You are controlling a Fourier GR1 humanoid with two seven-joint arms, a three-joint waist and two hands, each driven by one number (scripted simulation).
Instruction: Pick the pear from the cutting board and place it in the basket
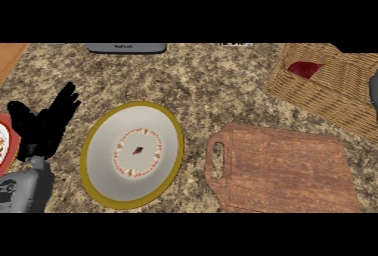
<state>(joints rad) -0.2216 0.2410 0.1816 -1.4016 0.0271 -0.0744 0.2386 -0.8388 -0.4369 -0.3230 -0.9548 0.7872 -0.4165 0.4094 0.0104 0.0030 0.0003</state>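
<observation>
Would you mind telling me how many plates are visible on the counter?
2: a yellow-rimmed plate left of the cutting board, and a red-rimmed plate, cut off by the left edge, partly behind the left hand.

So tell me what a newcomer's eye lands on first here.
First the big plate with its yellow rim, lying left of centre on the speckled counter. Next the brown cutting board at lower right, with nothing on it, and the wicker basket at upper right holding something red. The left hand rests open at the left edge.

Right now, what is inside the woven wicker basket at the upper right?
A dark red object lies inside the woven wicker basket, partly hidden by its wall. The brown wooden cutting board holds nothing.
</observation>
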